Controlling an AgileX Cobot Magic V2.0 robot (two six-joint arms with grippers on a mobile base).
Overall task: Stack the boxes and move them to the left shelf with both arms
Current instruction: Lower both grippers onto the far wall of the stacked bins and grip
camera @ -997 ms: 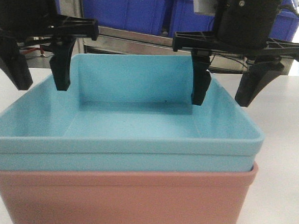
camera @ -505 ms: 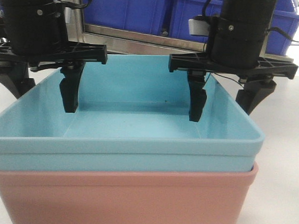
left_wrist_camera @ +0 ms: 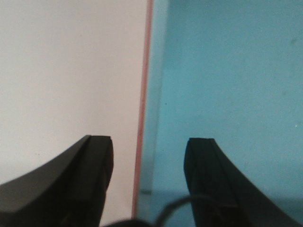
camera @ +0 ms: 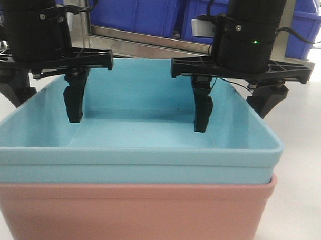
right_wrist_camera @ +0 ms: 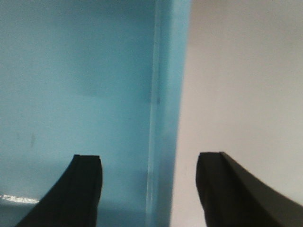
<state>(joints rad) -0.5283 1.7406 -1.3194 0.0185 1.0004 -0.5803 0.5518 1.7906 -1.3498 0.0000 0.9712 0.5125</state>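
A light blue box (camera: 144, 135) sits nested inside a salmon pink box (camera: 131, 208) on the white table. My left gripper (camera: 44, 97) is open and straddles the stack's left wall, one finger inside the blue box and one outside. The left wrist view shows the pink rim (left_wrist_camera: 144, 94) and the blue box (left_wrist_camera: 227, 71) between the open fingers of the left gripper (left_wrist_camera: 149, 156). My right gripper (camera: 233, 107) is open and straddles the right wall the same way. In the right wrist view the blue wall (right_wrist_camera: 168, 71) runs between the right gripper's (right_wrist_camera: 149, 158) fingers. Neither gripper is closed on a wall. The left shelf is out of view.
Behind the boxes a steel frame bar (camera: 142, 38) runs across, with dark blue crates (camera: 138, 11) above it. White table top (camera: 301, 156) lies to the right of the stack and also to its left (left_wrist_camera: 71, 71).
Both grippers have come down over the side walls since a second ago. The left one shifted right, then held still. The right one has kept edging left, its inner finger deeper in the blue box.
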